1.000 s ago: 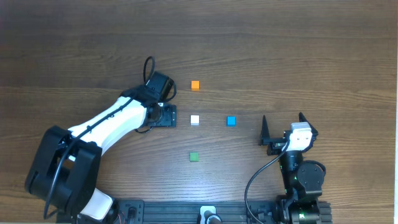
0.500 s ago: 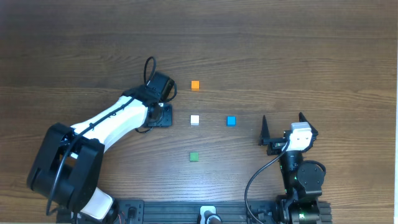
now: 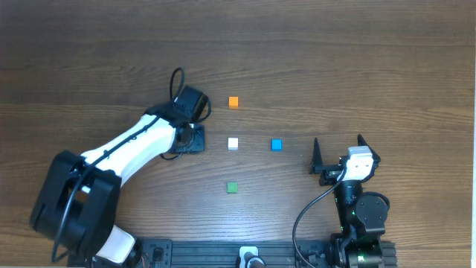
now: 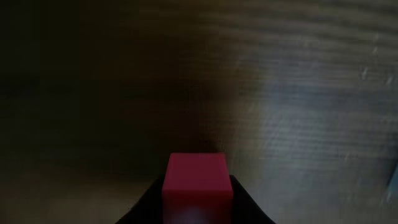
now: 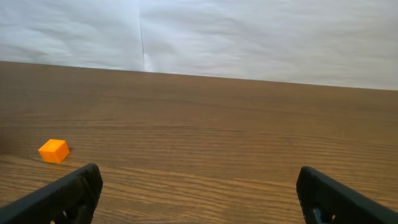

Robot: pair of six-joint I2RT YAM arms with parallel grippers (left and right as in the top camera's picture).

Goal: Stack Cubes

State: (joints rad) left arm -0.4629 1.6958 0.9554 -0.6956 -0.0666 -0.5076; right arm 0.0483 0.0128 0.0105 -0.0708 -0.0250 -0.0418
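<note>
My left gripper (image 3: 195, 139) sits low over the table, left of the white cube (image 3: 233, 144), shut on a red cube (image 4: 196, 179) held between its fingers. An orange cube (image 3: 233, 102) lies farther back and also appears in the right wrist view as the orange cube (image 5: 54, 150). A blue cube (image 3: 277, 144) rests right of the white one, and a green cube (image 3: 232, 187) lies nearer the front. My right gripper (image 3: 336, 155) stays open near its base, right of the blue cube, holding nothing.
The wooden table (image 3: 357, 67) stretches wide at the back and to the right. A white wall (image 5: 249, 37) stands behind the table's far edge.
The left gripper has barely moved and is still beside the white cube, with the red cube in it. The right arm has not moved.
</note>
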